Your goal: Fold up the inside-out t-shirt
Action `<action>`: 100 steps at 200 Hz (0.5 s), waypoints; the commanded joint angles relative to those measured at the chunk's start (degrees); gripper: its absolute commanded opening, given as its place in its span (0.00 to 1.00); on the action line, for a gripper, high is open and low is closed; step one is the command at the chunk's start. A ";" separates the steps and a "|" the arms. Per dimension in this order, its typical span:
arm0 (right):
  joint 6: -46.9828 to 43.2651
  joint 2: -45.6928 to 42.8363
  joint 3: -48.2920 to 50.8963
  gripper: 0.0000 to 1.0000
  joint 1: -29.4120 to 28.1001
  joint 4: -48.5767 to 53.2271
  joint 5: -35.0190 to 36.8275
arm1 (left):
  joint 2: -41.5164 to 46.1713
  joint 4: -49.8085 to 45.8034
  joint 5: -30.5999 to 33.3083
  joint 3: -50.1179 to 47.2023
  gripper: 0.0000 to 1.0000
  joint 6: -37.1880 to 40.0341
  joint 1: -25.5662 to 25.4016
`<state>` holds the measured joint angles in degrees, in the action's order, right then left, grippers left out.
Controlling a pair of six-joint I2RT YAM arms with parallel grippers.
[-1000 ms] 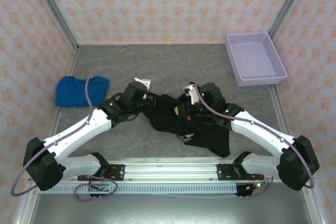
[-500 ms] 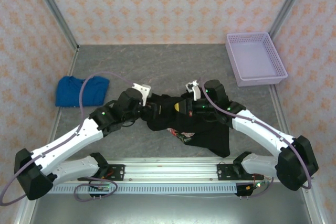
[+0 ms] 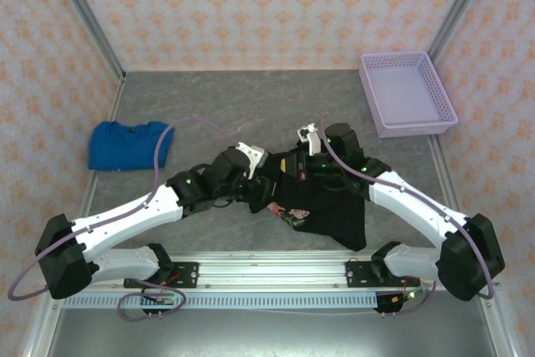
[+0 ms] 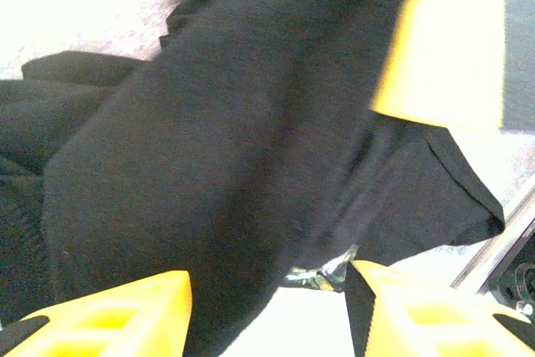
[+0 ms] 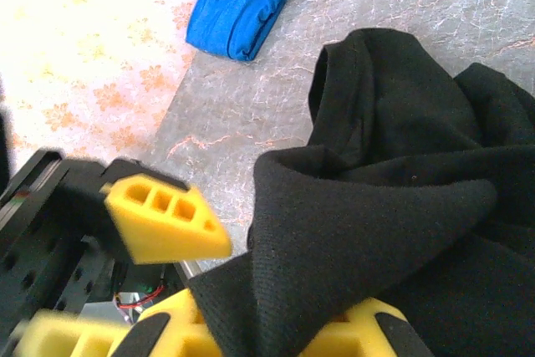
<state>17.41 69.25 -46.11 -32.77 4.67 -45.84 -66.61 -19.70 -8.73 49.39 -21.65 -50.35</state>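
The inside-out t-shirt (image 3: 330,206) is a bunched black heap near the table's front middle, with a small coloured patch (image 3: 288,216) showing at its left edge. My right gripper (image 3: 303,171) is shut on a raised fold of the t-shirt (image 5: 393,206), the cloth pinched between its yellow fingers (image 5: 167,332). My left gripper (image 3: 266,190) is at the heap's left side and stands open. In the left wrist view black cloth (image 4: 209,140) hangs across the gap between its yellow fingers (image 4: 109,315), covering the gap's left part. The left gripper's finger (image 5: 163,219) is close beside the right gripper (image 5: 276,323).
A folded blue garment (image 3: 129,144) lies at the table's left edge, also in the right wrist view (image 5: 242,2). A lavender basket (image 3: 418,130) stands at the back right. A metal rail (image 3: 267,269) runs along the near edge. Patterned walls enclose the table.
My left gripper has opened and swung right, in towards the t-shirt's left edge. The right gripper has kept its hold on the cloth and barely moved.
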 commanded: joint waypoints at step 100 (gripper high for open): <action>-8.66 -2.94 -4.19 0.00 0.42 16.25 15.71 | -7.52 8.39 -1.31 -0.01 0.00 2.90 3.86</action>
<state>14.98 69.12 -46.57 -32.80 10.79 -41.87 -77.47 -14.04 -3.73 49.39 -17.85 -50.19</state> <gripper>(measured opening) 0.052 0.100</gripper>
